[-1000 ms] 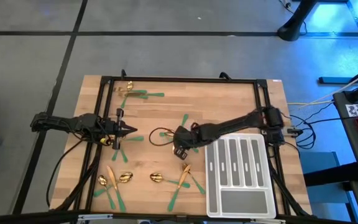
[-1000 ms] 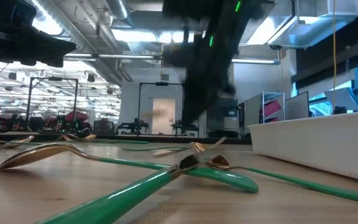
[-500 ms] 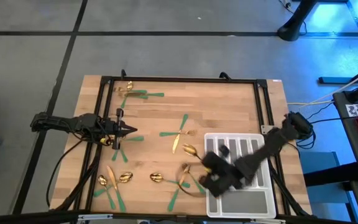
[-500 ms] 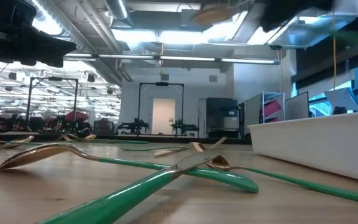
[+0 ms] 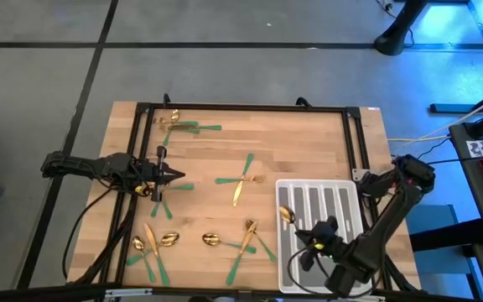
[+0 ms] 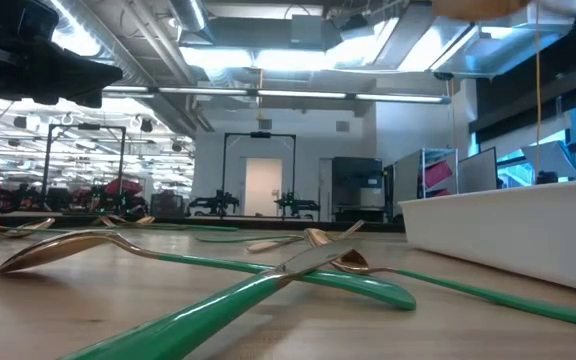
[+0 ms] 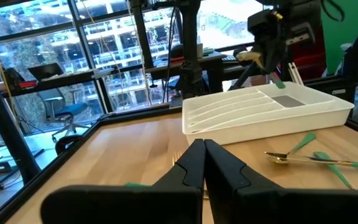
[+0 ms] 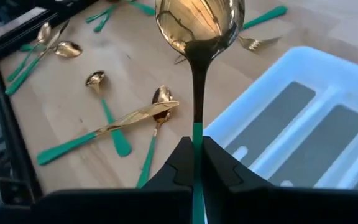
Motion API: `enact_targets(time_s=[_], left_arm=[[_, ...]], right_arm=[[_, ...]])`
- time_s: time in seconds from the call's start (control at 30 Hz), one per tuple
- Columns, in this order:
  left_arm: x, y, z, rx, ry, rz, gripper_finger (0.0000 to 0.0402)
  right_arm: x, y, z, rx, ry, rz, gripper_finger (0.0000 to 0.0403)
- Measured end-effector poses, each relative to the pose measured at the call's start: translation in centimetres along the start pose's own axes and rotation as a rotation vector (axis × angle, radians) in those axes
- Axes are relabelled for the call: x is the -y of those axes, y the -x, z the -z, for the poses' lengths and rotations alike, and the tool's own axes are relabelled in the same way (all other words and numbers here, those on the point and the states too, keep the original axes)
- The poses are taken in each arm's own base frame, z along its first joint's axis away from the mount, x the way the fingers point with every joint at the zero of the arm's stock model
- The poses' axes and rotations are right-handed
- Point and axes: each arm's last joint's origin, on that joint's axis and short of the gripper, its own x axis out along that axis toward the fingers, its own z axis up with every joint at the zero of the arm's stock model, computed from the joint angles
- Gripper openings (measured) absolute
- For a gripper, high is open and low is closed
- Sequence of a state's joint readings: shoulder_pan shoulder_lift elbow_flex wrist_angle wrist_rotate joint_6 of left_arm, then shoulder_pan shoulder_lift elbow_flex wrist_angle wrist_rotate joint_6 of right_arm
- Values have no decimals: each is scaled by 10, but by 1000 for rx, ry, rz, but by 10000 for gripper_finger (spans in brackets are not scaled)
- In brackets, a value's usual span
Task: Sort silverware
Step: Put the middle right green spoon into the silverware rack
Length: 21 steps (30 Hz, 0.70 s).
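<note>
The silverware lies scattered on the wooden table: a far-left group (image 5: 179, 126), a crossed pair in the middle (image 5: 243, 176), and several pieces near the near edge (image 5: 212, 241). My right gripper (image 5: 306, 238) hovers over the pale grey divided tray (image 5: 349, 270) and is shut on one spoon, whose gold bowl (image 5: 286, 215) is over the tray's far-left corner. The left wrist view shows that gripper and spoon (image 7: 257, 56) above the tray (image 7: 303, 115). My left gripper (image 5: 174, 176) waits at the table's left with its fingers shut (image 7: 201, 165) and nothing in them. My right gripper pinches the spoon between its two fingers by the green handle (image 8: 196, 134), close to the dark neck. The handle runs along the fingers and back between them. The gold bowl (image 8: 199, 22) sticks out ahead of the fingertips. The spoon is lifted clear, above the tray's edge (image 8: 272, 81).
A black frame (image 5: 241, 108) runs around the table top. A crossed knife and spoons (image 8: 114, 127) lie just left of the tray on the near half. Green handles (image 5: 159, 195) lie beside my left gripper. Bare wood shows in the far right part (image 5: 309, 138).
My right gripper has swung from the table's middle toward the near right and now hovers over the tray, carrying the spoon lifted off the table. The arm has folded back along the right side. My left arm has kept still.
</note>
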<state>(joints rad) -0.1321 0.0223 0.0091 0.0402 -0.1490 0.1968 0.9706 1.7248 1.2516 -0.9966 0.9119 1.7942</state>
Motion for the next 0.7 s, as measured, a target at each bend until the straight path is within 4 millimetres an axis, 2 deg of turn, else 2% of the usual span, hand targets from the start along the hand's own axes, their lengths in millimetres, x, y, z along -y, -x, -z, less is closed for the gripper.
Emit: enact_targets(time_s=[0.17,0.27,0.5,0.7], left_arm=[[0,0,0,0,11,0,0],[0,0,0,-1,13,0,0],[0,0,0,-2,13,0,0],[0,0,0,-1,61,0,0]], right_arm=[[2,-20,-9,-111,-60,84,5],[1,-20,-20,-197,-89,80,5],[-1,10,-41,-243,-161,-80,5],[5,35,-39,-421,-275,-98,5]])
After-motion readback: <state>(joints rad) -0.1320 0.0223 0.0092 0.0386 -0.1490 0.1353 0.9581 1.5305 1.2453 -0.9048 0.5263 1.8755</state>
